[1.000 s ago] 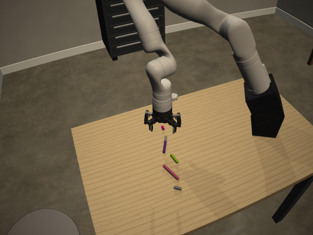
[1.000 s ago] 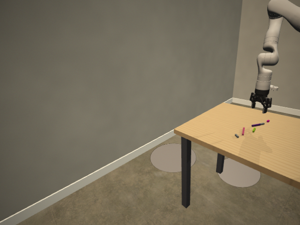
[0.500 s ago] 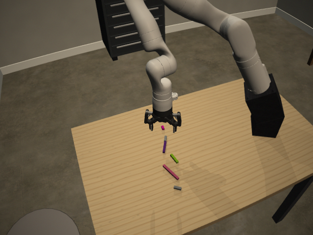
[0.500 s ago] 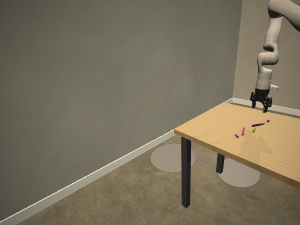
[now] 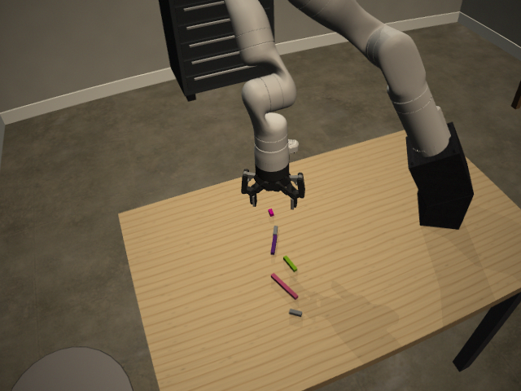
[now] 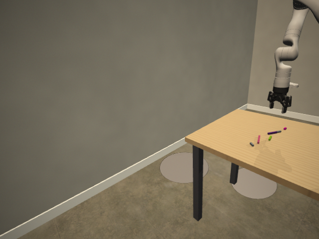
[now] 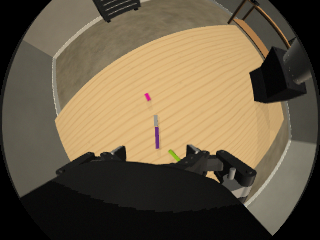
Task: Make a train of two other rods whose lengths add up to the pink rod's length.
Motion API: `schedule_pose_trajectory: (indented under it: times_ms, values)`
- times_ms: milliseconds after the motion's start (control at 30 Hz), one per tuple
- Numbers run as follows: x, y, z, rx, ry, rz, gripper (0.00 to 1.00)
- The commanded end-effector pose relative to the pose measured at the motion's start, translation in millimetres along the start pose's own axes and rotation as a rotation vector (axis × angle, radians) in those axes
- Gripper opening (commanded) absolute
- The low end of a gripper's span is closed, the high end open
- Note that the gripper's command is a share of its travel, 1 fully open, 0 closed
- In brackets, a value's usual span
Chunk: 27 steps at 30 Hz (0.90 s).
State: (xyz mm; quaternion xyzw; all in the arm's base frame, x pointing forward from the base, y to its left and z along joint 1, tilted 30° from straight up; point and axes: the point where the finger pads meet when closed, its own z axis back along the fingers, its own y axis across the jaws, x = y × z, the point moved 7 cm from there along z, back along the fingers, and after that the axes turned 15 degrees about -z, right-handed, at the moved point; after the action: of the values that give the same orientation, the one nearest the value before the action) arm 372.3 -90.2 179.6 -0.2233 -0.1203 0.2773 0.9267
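My gripper (image 5: 273,204): fingers spread to their widest, nothing between them, hanging well above the table (image 5: 202,303) on a vertical wrist. In the exterior view it (image 6: 278,108) sits high over the far part of the tabletop.

Magenta rod (image 5: 270,212): the nearest item, lying flat on the wood roughly below my fingertips in the top view, apart from every other rod. Also visible in the wrist view (image 7: 148,96).

Grey rod (image 5: 275,230) with purple rod (image 5: 273,243): lying end to end in one line, the grey piece at the end nearer the magenta rod. Their ends appear to meet; whether a hairline gap remains I cannot tell. The wrist view shows the same pair, grey (image 7: 156,120) above purple (image 7: 156,136).

Lime rod (image 5: 290,262): flat, angled, just beside the purple rod's outer end but not touching it.

Pink rod (image 5: 284,285): the longest item on the table, flat, on a diagonal, near the lime rod and apart from it.

Second grey rod (image 5: 295,312): short, alone, beyond the pink rod's lower end, well apart from the grey-purple pair.

Black mounting block (image 5: 440,185): stands at the table's far right side, carrying my arm.

Dark drawer cabinet (image 5: 202,46): against the wall behind the table.
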Motion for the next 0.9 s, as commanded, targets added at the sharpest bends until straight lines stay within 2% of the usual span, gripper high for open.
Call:
schedule_pose_trajectory:
  times_ms: [0,367,867]
  values:
    - [3.2,-3.1,19.7,-0.01,-0.013,0.009,1.0]
    - [3.1,-2.9,39.6,-0.009,-0.013,0.009,1.0]
    - [3.1,-2.8,41.7,-0.009,-0.013,0.008,1.0]
